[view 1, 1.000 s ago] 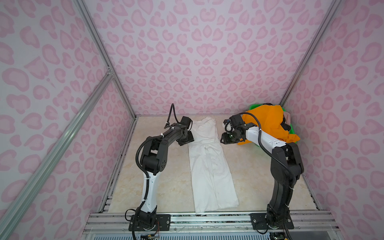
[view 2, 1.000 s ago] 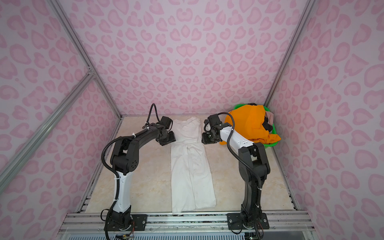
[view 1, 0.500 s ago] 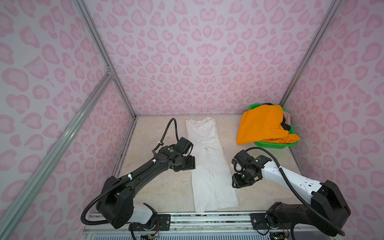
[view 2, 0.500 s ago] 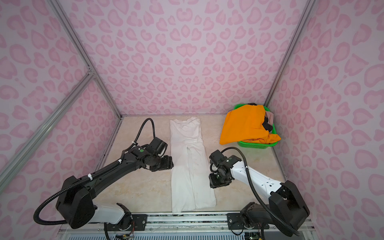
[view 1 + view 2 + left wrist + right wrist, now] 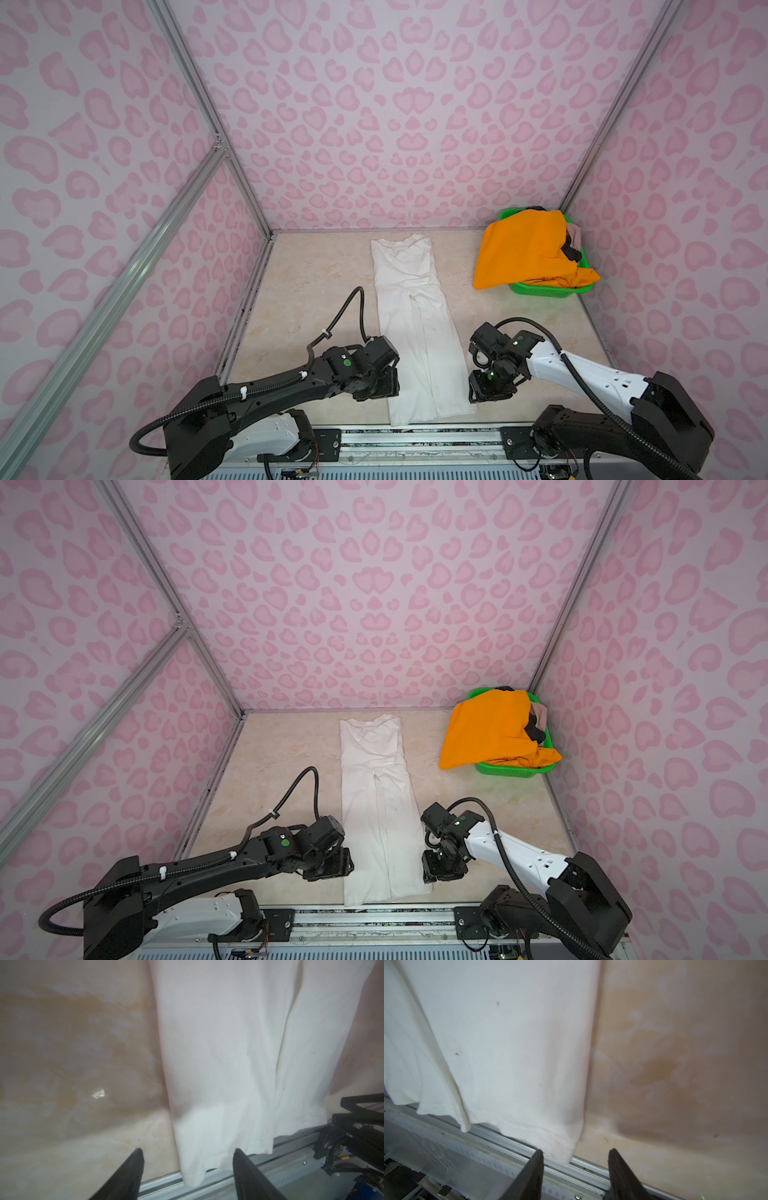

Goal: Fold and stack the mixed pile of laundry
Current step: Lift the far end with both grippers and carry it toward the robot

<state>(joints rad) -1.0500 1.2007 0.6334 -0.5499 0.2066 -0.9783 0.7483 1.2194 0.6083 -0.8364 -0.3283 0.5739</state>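
"Mixed laundry pile [image 5: 536, 266], in both top views: where is it?" Mia asks.

"Heaped in the green basket [image 5: 540, 291] in the far right corner of the table [image 5: 316, 282]," Tom says. "The orange shorts [image 5: 511, 249] drape over the basket's left rim. A black piece [image 5: 570, 251] and a beige-pink piece [image 5: 575, 235] show at its right. A white garment [image 5: 415, 328] lies apart from the pile, flat, in a long strip down the middle. Its collar end is near the far wall and its hem is at the table's near edge."

"Any room to move?"

"Bare table on both sides of the strip. The left end effector [image 5: 380, 388] sits low at the strip's left edge near the hem. The right end effector [image 5: 488, 388] is just beside the right edge, about level with it."

"And the left wrist view?"

"The left end effector [image 5: 187, 1151] is released, fingers spread and gripping nothing. The hem's left corner shows in the gap, hanging past the table's edge over the metal rail [image 5: 295, 1155]. I cannot tell whether a fingertip touches the cloth."

"Right wrist view?"

"The right end effector [image 5: 575, 1150] is also released and empty. The hem's right corner sits in its gap, past the edge and over the rail. Bare table runs along the garment's straight side edge."
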